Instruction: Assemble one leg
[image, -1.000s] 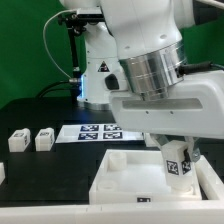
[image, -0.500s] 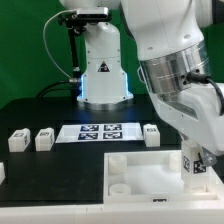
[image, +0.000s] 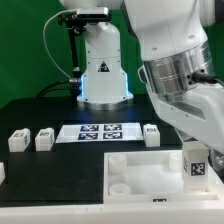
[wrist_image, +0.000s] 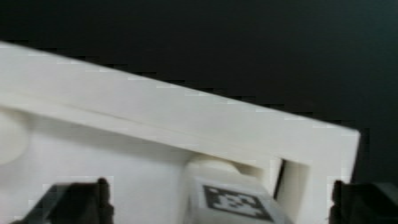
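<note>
A white leg (image: 197, 160) with a square marker tag stands at the near corner of the large flat white square piece (image: 140, 172), on the exterior view's right. In the wrist view the same leg (wrist_image: 238, 198) sits upright in that corner. My gripper (wrist_image: 231, 202) straddles it, and its dark fingers (wrist_image: 79, 200) stand wide apart on either side without touching it, so it is open. In the exterior view the gripper (image: 198, 148) is mostly hidden by the arm's own body. Three more legs lie on the black table: two on the left (image: 17, 141) (image: 43, 140) and one by the marker board (image: 152, 134).
The marker board (image: 98, 131) lies flat behind the square piece. The robot's base (image: 103, 70) stands at the back centre. A small white part (image: 2, 173) shows at the left edge. The square piece has a raised round socket (image: 120, 186) near its front left corner.
One second ago the arm was further to the exterior view's left with the leg in its hand. It has moved right, and the leg now stands at the square piece's right corner.
</note>
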